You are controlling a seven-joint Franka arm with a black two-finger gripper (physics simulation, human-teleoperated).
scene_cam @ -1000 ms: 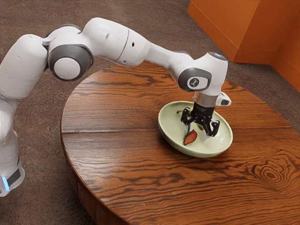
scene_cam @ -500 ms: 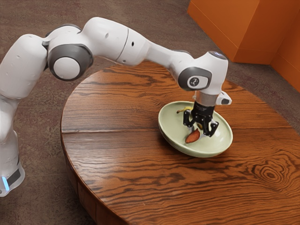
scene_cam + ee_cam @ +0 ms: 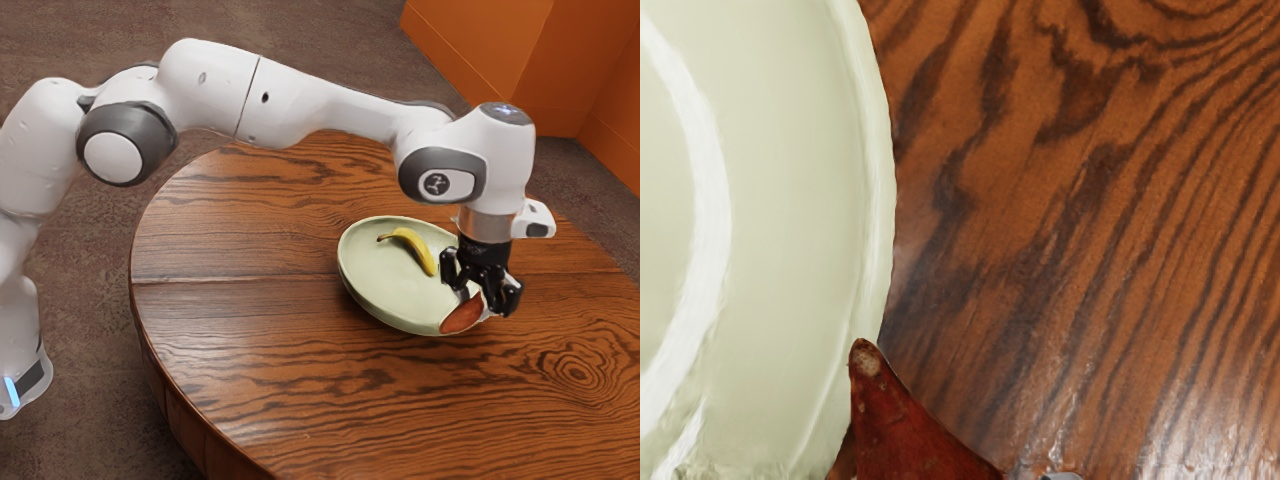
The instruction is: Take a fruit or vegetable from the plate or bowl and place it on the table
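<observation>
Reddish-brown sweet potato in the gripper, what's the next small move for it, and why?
Probably ease the black two-finger gripper outward, away from the glossy pale-green bowl, before lowering: the tapered reddish-brown sweet potato between its fingers overlaps the bowl's rim in both views, with the brown wooden table just beyond.

The pincer (image 3: 478, 303) grips a sweet potato (image 3: 460, 316) near the bowl's rim (image 3: 395, 218).
</observation>
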